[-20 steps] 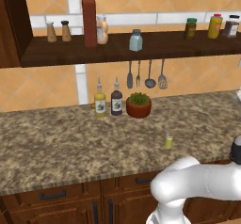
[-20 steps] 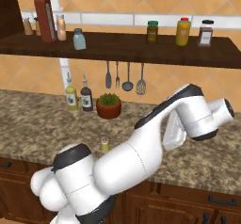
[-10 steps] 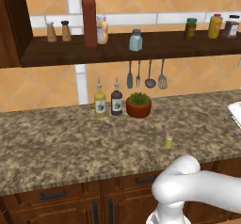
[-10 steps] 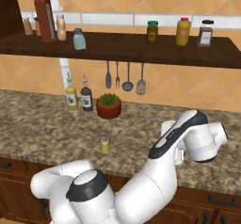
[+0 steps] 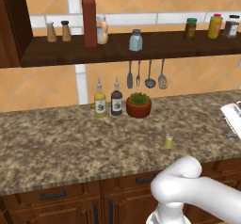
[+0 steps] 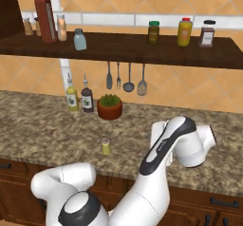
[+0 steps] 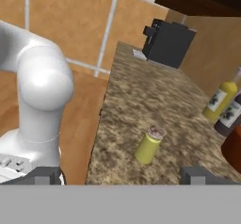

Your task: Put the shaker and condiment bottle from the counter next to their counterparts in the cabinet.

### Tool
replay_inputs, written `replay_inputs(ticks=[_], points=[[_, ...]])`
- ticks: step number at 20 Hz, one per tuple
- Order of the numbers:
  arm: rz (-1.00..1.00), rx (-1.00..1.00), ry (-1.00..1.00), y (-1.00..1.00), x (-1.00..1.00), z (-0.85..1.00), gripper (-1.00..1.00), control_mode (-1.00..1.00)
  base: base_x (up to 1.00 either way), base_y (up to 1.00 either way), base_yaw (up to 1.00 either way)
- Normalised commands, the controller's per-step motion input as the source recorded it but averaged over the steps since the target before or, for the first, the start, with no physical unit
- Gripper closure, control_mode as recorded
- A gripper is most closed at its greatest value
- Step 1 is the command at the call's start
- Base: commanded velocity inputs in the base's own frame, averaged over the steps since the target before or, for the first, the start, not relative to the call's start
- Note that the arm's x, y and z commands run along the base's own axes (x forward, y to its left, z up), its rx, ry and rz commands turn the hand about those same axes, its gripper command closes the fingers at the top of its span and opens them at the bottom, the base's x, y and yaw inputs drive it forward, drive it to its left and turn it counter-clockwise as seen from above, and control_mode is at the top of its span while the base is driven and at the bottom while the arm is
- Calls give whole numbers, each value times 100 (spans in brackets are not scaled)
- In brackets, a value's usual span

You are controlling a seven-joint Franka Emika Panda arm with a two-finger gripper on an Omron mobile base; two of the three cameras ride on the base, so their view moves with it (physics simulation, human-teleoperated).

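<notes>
The tiny yellow-green shaker (image 5: 168, 140) (image 6: 106, 146) stands upright on the granite counter, near its front edge. In the hand view the shaker (image 7: 149, 146) lies just ahead of my gripper (image 7: 121, 175), whose fingertips stand wide apart and open, touching nothing. The tall red condiment bottle (image 5: 89, 18) (image 6: 46, 16) stands on the dark wooden cabinet shelf (image 5: 164, 46) (image 6: 123, 47), right beside the squat peach-and-white bottle (image 5: 101, 30) (image 6: 61, 28). The pale blue-grey shaker (image 5: 136, 40) (image 6: 79, 40) stands a little to their right.
A yellow bottle (image 5: 100, 104), a dark bottle (image 5: 116, 103) and a potted plant (image 5: 139, 105) stand at the back of the counter. Utensils (image 5: 146, 75) hang under the shelf. Two brown shakers (image 5: 57, 31) and several jars (image 6: 182, 31) are on the shelf. A black machine (image 7: 167, 42) sits far along the counter.
My arm has swung down and to the left, bringing the hand low by the counter's front edge, facing the shaker. Shaker and bottles have not moved.
</notes>
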Motion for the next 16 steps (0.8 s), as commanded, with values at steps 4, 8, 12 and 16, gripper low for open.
replay_inputs(ticks=[4,8,12,16], points=[[0,0,0,54,0,-17,-100,-100,0,0,0],[0,0,0,73,0,-25,-100,-100,0,0,0],[2,0,3,33,16,-29,-100,-100,0,0,0],[4,0,4,31,19,-34,-100,-100,0,0,0]])
